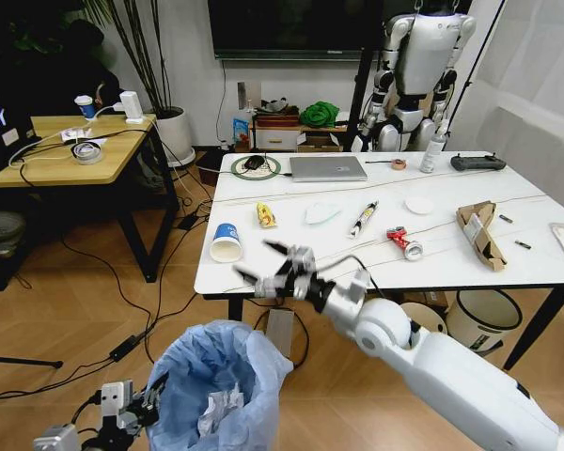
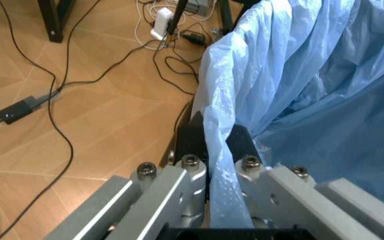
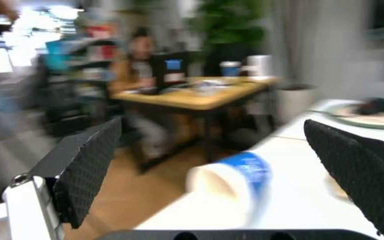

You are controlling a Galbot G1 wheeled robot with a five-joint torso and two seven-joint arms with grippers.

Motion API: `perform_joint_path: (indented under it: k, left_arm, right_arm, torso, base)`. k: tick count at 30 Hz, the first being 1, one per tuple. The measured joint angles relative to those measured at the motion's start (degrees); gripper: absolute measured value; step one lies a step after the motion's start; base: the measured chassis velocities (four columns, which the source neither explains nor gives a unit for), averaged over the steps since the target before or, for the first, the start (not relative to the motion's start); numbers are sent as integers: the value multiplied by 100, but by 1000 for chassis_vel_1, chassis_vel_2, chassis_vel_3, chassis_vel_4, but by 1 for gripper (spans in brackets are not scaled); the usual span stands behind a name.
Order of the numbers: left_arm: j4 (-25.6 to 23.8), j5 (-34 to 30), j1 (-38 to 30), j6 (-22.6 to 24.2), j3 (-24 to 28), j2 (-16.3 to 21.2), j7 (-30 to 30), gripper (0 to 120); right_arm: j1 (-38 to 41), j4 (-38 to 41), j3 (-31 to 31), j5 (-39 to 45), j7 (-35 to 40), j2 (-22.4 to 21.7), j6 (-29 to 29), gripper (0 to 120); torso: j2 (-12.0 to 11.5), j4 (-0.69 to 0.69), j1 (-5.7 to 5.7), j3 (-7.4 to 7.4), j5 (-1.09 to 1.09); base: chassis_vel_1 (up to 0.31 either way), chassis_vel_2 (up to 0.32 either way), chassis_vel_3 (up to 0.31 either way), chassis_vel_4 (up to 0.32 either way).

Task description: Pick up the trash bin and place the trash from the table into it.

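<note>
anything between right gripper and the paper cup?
Nothing: in the right wrist view, the open right gripper faces the tipped paper cup with bare table between. Head view agrees.

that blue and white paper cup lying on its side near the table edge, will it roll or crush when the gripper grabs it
The paper cup lies on its side by the table edge, so a nudge would probably roll it in a curve. It looks empty and thin-walled, likely light and easily crushed. The open right gripper sits just before it.

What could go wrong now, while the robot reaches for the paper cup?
The paper cup lies on its side at the table edge; the open right gripper might nudge it, so it rolls off. The left gripper pinches only the thin bag of the trash bin, which may tear or slip.
</note>
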Motion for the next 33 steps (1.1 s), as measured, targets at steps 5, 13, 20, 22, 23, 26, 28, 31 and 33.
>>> perform_joint_path:
  k: [5, 13, 20, 22, 23, 26, 28, 31, 33]
  left_arm:
    - [-52, 7, 6, 0, -17, -31, -16, 0]
    - [-126, 32, 36, -2, -75, -67, -22, 0]
    - [-174, 36, 121, -6, -115, -66, -58, 0]
    - [-175, 32, 132, -6, -130, -56, -88, 0]
    - [-176, 31, 135, -4, -138, -48, -119, 0]
    - [-176, 26, 127, 4, -147, -18, -174, 0]
    - [-176, 17, 120, 6, -148, -3, -183, 0]
    - [-174, -4, 100, 10, -152, 20, -192, 0]
    - [-169, -12, 89, 12, -152, 21, -192, 0]
  right_arm:
    - [243, -65, -256, -143, 792, 401, -625, 100]
    - [491, -688, -541, -686, 929, 1309, -1304, 100]
    - [599, -1153, -619, -970, 1015, 1627, -1586, 100]
    - [602, -1235, -601, -1020, 1058, 1654, -1672, 100]
    - [602, -1301, -588, -1063, 1109, 1673, -1721, 100]
    - [602, -1489, -580, -1201, 1339, 1736, -1804, 100]
    - [602, -1565, -567, -1228, 1394, 1764, -1846, 100]
    - [626, -1749, -516, -1270, 1440, 1826, -1948, 100]
    - [662, -1867, -500, -1315, 1445, 1872, -1987, 100]
  torso:
    - [0, 0, 0, 0, 0]
    - [0, 1, 0, 0, 0]
    - [0, 1, 0, 0, 1]
    - [0, 1, 0, 0, 1]
    - [0, 0, 0, 0, 1]
    - [0, 0, 0, 0, 1]
    - [0, 0, 0, 0, 1]
    - [0, -1, 0, 0, 1]
    - [0, 0, 0, 0, 1]
  base:
    - [0, 0, 0, 0]
    - [0, 0, 0, 0]
    - [0, 0, 0, 0]
    - [0, 0, 0, 0]
    - [0, 0, 0, 0]
    - [0, 0, 0, 0]
    - [0, 0, 0, 0]
    - [0, 0, 0, 0]
    - [0, 0, 0, 0]
